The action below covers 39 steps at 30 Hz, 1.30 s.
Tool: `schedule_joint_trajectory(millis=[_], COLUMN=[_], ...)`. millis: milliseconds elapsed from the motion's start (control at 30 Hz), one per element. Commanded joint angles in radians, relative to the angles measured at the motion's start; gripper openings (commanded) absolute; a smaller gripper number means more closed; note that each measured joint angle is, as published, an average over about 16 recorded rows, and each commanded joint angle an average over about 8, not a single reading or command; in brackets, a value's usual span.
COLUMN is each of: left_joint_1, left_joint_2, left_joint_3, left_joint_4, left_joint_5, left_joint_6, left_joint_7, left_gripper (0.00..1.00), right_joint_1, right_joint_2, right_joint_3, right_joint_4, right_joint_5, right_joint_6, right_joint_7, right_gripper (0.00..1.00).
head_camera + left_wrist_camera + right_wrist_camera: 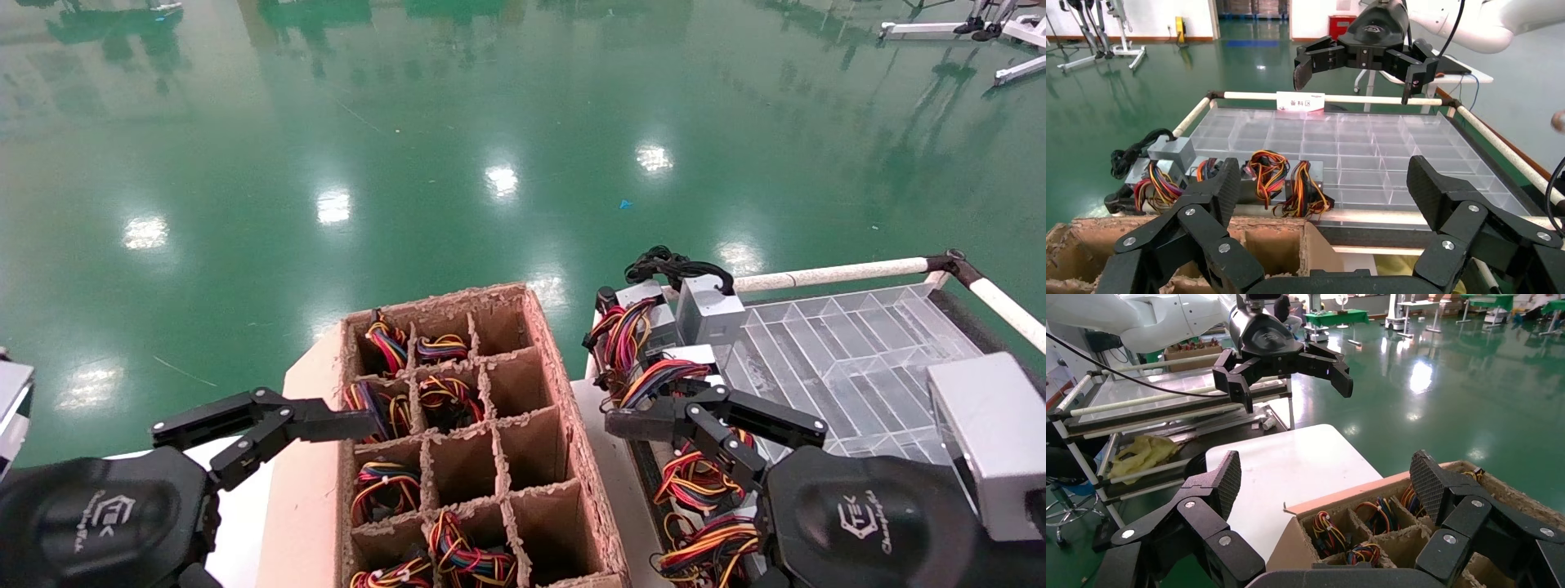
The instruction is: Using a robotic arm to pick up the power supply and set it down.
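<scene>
Several power supplies (654, 327), grey metal boxes with red, yellow and black wire bunches (1303, 187), lie along the near-carton edge of the clear divided tray (858, 359). My right gripper (715, 420) hovers over them, open and empty; the left wrist view shows it hanging above the tray (1355, 76). My left gripper (265, 429) is open and empty beside the brown cardboard carton (564, 457), above the white table (1291, 471). More wire bunches (1324, 530) fill several carton cells.
A grey box with a thick black cable (707, 310) stands at the tray's far corner. White tube rails (833, 273) frame the tray cart. Some carton cells on the tray side hold nothing. Green floor lies beyond.
</scene>
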Motion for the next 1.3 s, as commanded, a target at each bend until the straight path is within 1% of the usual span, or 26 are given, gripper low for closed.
schedule_joint_trajectory(millis=[33,833,933,1033,1300], left_joint_1=[0.000,0.000,0.000,0.000,0.000], left_joint_2=[0.000,0.000,0.000,0.000,0.000], left_joint_3=[0.000,0.000,0.000,0.000,0.000], left_joint_4=[0.000,0.000,0.000,0.000,0.000], left_joint_5=[0.000,0.000,0.000,0.000,0.000], left_joint_6=[0.000,0.000,0.000,0.000,0.000], left_joint_7=[0.000,0.000,0.000,0.000,0.000], left_gripper=[0.00,0.00,0.00,0.00,0.00], right_joint_1=[0.000,-0.001,0.004,0.023,0.131], right_joint_2=[0.000,0.001,-0.008,-0.031,-0.160], right_joint_3=[0.000,-0.003,-0.019,-0.049,-0.162], right_joint_4=[0.000,0.000,-0.006,-0.019,-0.121], right_joint_5=[0.000,-0.009,-0.044,-0.105,-0.294], right_joint_6=[0.000,0.001,0.010,0.024,0.034], right_joint_7=[0.000,-0.001,-0.002,-0.002,-0.001], right_gripper=[1.00,1.00,1.00,1.00,1.00])
